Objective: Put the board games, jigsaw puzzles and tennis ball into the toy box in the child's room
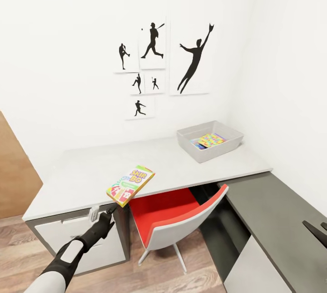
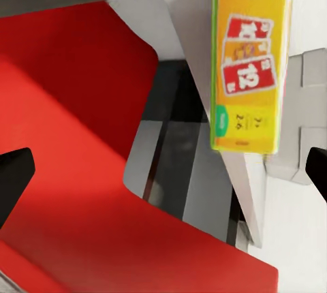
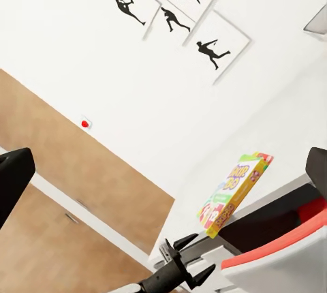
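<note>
Glossy flat Skip-Bo box (image 1: 131, 185) overhangs the white table (image 1: 81, 175) edge — left claw (image 1: 102, 211) below, spread wide, holding nothing.

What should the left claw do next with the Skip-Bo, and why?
Probably lift the left claw a little and close it on the Skip-Bo's overhanging edge. The claw is open and sits just below the box, which juts past the front edge of the table. Nothing holds it yet, and it has to reach the toy box.
</note>
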{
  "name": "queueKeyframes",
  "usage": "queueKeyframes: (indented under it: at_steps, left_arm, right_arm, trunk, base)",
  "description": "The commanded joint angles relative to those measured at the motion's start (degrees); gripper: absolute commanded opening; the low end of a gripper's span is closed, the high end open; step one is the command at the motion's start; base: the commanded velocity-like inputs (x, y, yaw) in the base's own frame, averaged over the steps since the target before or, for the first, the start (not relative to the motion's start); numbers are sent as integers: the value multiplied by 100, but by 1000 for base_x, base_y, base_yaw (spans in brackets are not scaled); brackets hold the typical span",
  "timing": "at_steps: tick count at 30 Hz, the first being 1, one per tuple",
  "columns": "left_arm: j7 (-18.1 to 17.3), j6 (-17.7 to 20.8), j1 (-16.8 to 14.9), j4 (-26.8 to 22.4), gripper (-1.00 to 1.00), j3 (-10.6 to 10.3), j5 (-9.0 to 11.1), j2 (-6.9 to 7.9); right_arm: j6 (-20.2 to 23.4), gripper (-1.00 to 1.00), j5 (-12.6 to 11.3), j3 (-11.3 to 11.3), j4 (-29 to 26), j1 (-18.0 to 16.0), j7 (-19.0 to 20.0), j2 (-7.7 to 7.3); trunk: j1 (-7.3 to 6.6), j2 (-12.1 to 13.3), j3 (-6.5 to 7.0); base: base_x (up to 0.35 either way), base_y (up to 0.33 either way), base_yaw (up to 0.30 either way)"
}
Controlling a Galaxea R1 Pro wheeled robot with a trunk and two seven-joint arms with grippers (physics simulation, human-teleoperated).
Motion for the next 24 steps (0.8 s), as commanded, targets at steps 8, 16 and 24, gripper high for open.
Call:
queueKeyframes:
  at_steps: [8,16,24]
  left_arm:
    - [-11,118,-5,4,100,28,26,-2]
    - [-17,133,-5,4,100,23,27,6]
    - [-27,141,-5,4,100,21,19,8]
  right_arm:
    - [38,100,-19,0,0,1,0,-2]
    - [38,100,-19,3,0,1,0,-2]
    - [28,100,-19,8,0,1,0,-2]
  trunk:
    - [1,-4,-5]
    - [1,-4,-5]
    - [1,-4,-5]
  base:
    - [0,-123,0]
    - [9,-24,0]
    - [93,-3,0]
